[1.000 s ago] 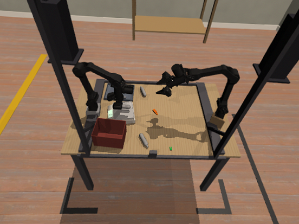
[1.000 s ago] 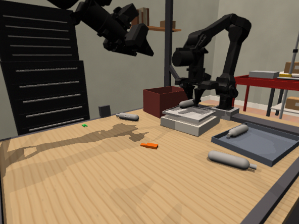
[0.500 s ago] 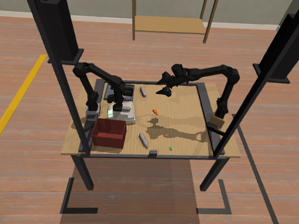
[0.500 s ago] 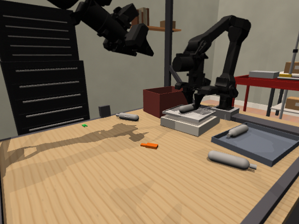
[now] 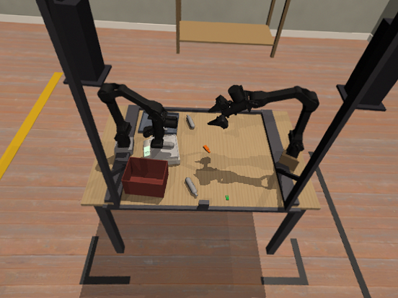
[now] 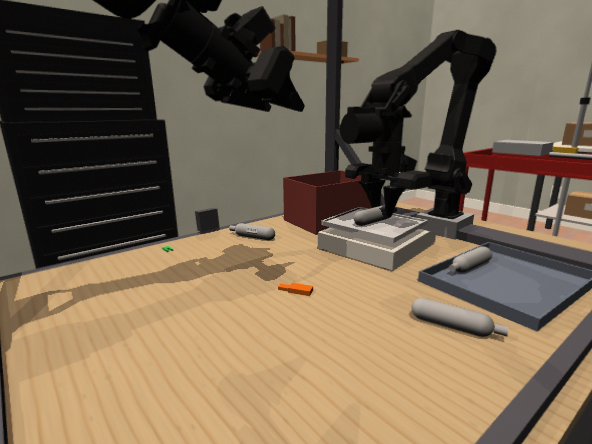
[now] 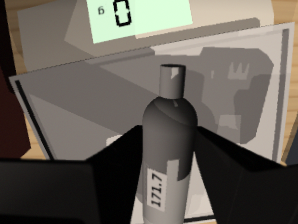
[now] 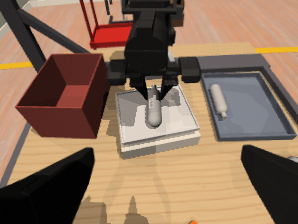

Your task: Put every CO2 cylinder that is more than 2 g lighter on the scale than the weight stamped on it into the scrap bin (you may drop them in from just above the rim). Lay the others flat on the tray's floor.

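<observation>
Grey metal is showing between the fingers: the left hand [image 5: 157, 144] [image 6: 384, 202] [image 7: 168, 132] [image 8: 154, 99] is pinching a cylinder [image 5: 169, 144] [image 6: 369, 216] [image 7: 167, 145] [image 8: 154, 112] stamped 171.7, low over the scale's pan [image 6: 345, 220] [image 7: 75, 105] [image 8: 135, 127] beneath it. Beyond the fingertips, the display [image 5: 147, 151] [image 7: 150, 15] is seemingly showing 0, so the weighing is probably needing a level set-down, gentle release and settled reading. Scrap bin [image 5: 146, 186] [image 6: 300, 205] [image 7: 10, 120] [image 8: 62, 125] and tray [image 5: 142, 117] [image 6: 537, 320] [image 7: 294, 155] [image 8: 255, 137] are flanking this hand; farther out, the right hand [image 5: 209, 116] [image 6: 286, 108] [image 8: 167, 153] is hovering, spread.
</observation>
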Tool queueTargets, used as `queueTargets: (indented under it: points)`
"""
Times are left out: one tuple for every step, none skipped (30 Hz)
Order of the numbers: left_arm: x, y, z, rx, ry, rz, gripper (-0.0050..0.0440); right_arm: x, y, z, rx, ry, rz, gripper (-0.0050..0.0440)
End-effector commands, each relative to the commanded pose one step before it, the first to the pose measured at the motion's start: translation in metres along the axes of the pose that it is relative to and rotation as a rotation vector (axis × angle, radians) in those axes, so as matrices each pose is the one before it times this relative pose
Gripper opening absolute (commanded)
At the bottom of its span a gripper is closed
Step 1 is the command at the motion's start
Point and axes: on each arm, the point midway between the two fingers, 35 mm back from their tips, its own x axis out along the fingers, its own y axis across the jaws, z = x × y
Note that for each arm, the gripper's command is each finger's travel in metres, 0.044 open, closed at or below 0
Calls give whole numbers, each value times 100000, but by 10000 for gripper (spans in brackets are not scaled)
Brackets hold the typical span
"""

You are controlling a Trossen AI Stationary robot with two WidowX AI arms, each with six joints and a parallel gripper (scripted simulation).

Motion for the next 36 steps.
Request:
queueTargets:
  points:
    - [-497, 43, -487, 23, 2272, 373, 72, -676, -57, 1086, 113, -2973, -201, 440]
    - [0, 0, 0, 0, 0, 0, 72, 0, 0, 0, 0, 0, 0, 440]
    - [0, 0, 0, 0, 0, 0, 72, 0, 0, 0, 0, 0, 0, 440]
    - [0, 0, 0, 0, 0, 0, 96, 0, 0, 0, 0, 0, 0, 440]
    - [0, 0, 0, 0, 0, 0, 120, 0, 0, 0, 0, 0, 0, 440]
    - [0, 0, 0, 0, 0, 0, 144, 0, 0, 0, 0, 0, 0, 440]
    - [0, 0, 0, 0, 0, 0, 168, 0, 0, 0, 0, 0, 0, 440]
    - [0, 0, 0, 0, 0, 0, 192, 0, 0, 0, 0, 0, 0, 440]
    - [0, 0, 0, 0, 0, 0, 195, 0, 0, 0, 0, 0, 0, 440]
    - [0, 0, 0, 0, 0, 0, 195, 0, 0, 0, 0, 0, 0, 440]
    - [0, 0, 0, 0, 0, 0, 195, 0, 0, 0, 0, 0, 0, 440]
    - [0, 0, 0, 0, 0, 0, 195, 0, 0, 0, 0, 0, 0, 440]
    - [-424, -6, -254, 85, 1372, 132, 219, 0, 0, 0, 0, 0, 0, 440]
    - [-345, -2, 29, -4, 391, 39, 243, 0, 0, 0, 0, 0, 0, 440]
    - [-280, 2, 10, -3, 1, 1, 267, 0, 0, 0, 0, 0, 0, 440]
    - [-436, 4, 5, -5, 1, 1, 291, 0, 0, 0, 0, 0, 0, 440]
    - [-642, 6, 2, -7, 2, 2, 315, 0, 0, 0, 0, 0, 0, 440]
    - [-827, 8, 3, -9, 2, 3, 339, 0, 0, 0, 0, 0, 0, 440]
    - [0, 0, 0, 0, 0, 0, 339, 0, 0, 0, 0, 0, 0, 440]
    - [0, 0, 0, 0, 0, 0, 339, 0, 0, 0, 0, 0, 0, 440]
    - [-863, 10, 6, -68, 1, 3, 363, 0, 0, 0, 0, 0, 0, 440]
    - [-797, 5, 7, 21, 1, 2, 387, 0, 0, 0, 0, 0, 0, 440]
    - [-682, 6, 8, 22, 0, 2, 411, 0, 0, 0, 0, 0, 0, 440]
    - [-526, 4, 9, -6, 0, 1, 435, 0, 0, 0, 0, 0, 0, 440]
    - [0, 0, 0, 0, 0, 0, 440, 0, 0, 0, 0, 0, 0, 440]
    - [-14, 33, 25, -1021, 88, 7, 440, 0, 0, 0, 0, 0, 0, 440]
    - [261, 28, 329, -1097, -971, -124, 440, 0, 0, 0, 0, 0, 0, 440]
    - [-22, 29, 63, -1427, 167, 9, 440, 0, 0, 0, 0, 0, 0, 440]
    - [-40, 41, 114, -2641, 304, 22, 440, 0, 0, 0, 0, 0, 0, 440]
    - [-46, 44, 133, -3060, 351, 37, 440, 0, 0, 0, 0, 0, 0, 440]
    - [-1, 31, 240, -4250, 270, -57, 440, 0, 0, 0, 0, 0, 0, 440]
    - [159, -20, 405, -4578, -306, -232, 440, 0, 0, 0, 0, 0, 0, 440]
    - [-77, 28, 262, -6061, 720, 62, 440, 0, 0, 0, 0, 0, 0, 440]
    - [-79, 11, 280, -6488, 760, 134, 440, 0, 0, 0, 0, 0, 0, 440]
    - [-69, 6, 261, -5683, 630, 274, 440, 0, 0, 0, 0, 0, 0, 440]
    - [0, 0, 0, 0, 0, 0, 440, 0, 0, 0, 0, 0, 0, 440]
